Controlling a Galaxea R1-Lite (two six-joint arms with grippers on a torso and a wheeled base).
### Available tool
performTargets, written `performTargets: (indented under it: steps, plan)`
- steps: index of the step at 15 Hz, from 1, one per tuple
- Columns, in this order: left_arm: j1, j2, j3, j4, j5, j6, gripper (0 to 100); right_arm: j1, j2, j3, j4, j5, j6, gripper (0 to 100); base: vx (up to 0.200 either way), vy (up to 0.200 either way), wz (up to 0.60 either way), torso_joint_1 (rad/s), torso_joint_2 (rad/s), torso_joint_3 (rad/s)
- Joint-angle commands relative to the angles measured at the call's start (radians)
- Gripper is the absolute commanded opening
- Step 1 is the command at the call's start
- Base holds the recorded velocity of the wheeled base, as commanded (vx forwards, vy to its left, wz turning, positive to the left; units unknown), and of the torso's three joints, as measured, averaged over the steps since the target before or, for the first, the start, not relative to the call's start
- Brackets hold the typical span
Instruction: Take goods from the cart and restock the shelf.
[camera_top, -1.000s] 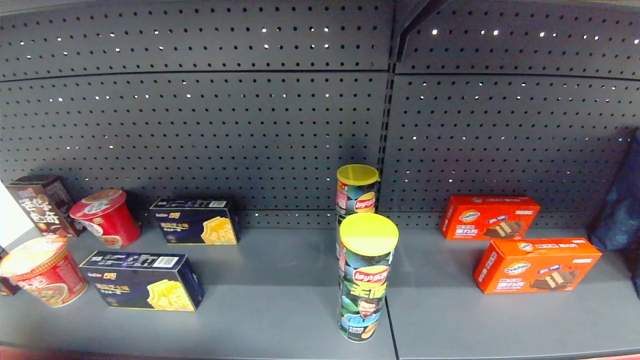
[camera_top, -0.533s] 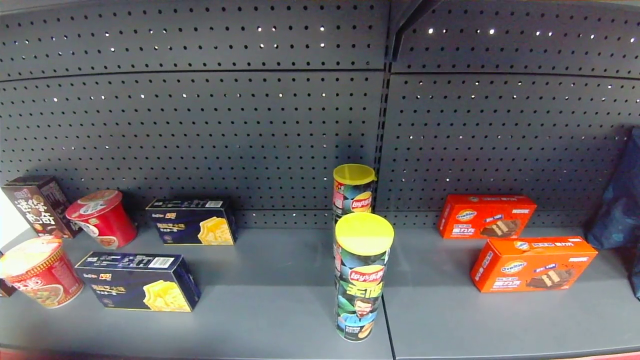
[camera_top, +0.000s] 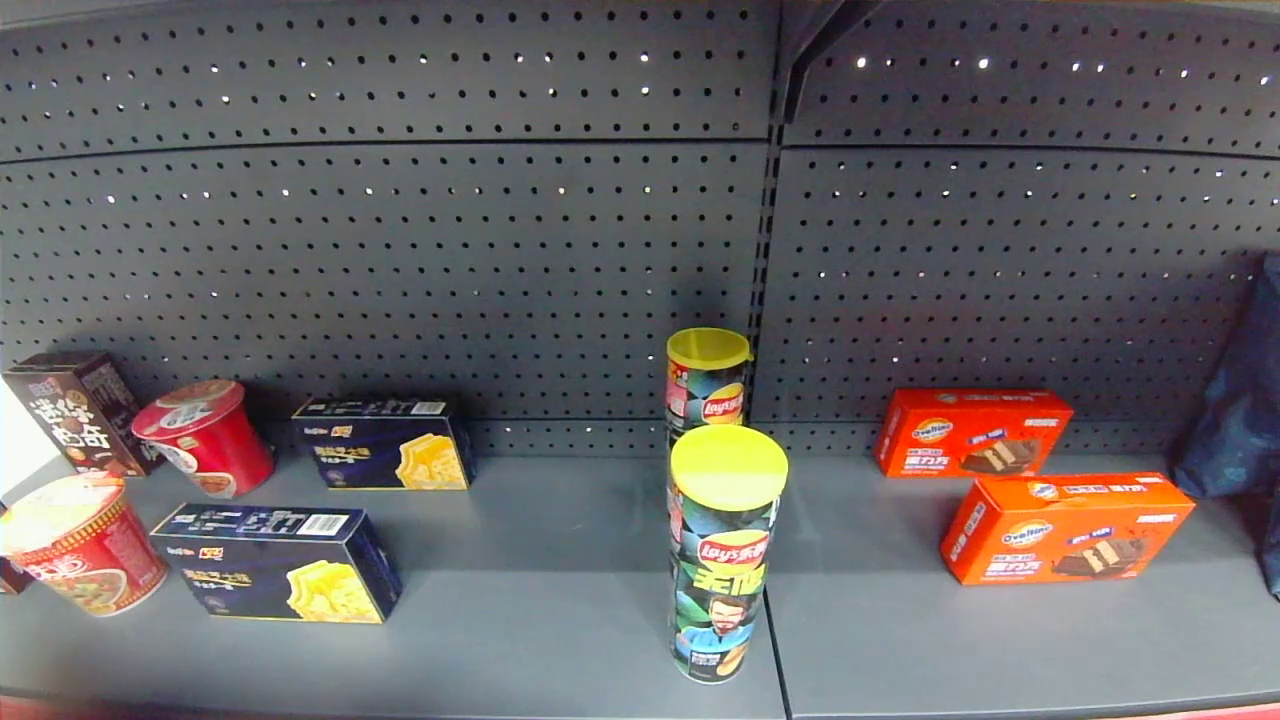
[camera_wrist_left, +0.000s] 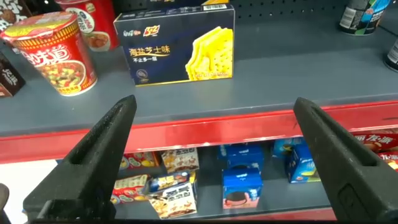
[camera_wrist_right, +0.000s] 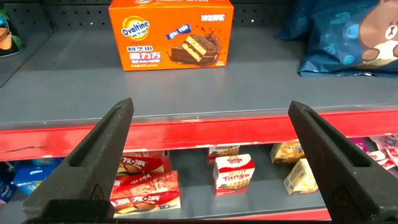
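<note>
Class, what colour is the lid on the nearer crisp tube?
Yellow lid, clearest in the head view.

Over the last second the head camera has turned slightly to the right. The whole scene on the shelf (camera_top: 560, 600) now sits a little farther left in the head view. The front chip can (camera_top: 725, 570), the front orange box (camera_top: 1067, 527) and the front noodle cup (camera_top: 80, 545) have all shifted by the same small amount. The shift came in the first half of that second, and the goods have not moved against one another.
</note>
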Motion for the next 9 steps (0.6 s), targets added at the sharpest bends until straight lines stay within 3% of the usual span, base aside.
performTargets:
  steps: [1, 9]
  plan:
    - [-0.001, 0.000, 0.000, -0.001, 0.000, 0.001, 100, 0.000, 0.003, 0.000, 0.000, 0.000, -0.003, 100, 0.000, 0.000, 0.00, 0.000, 0.00, 0.000]
    - [0.001, 0.000, 0.000, -0.001, 0.003, 0.000, 100, 0.000, 0.003, 0.000, 0.000, 0.002, 0.001, 100, 0.000, 0.000, 0.00, 0.000, 0.00, 0.000]
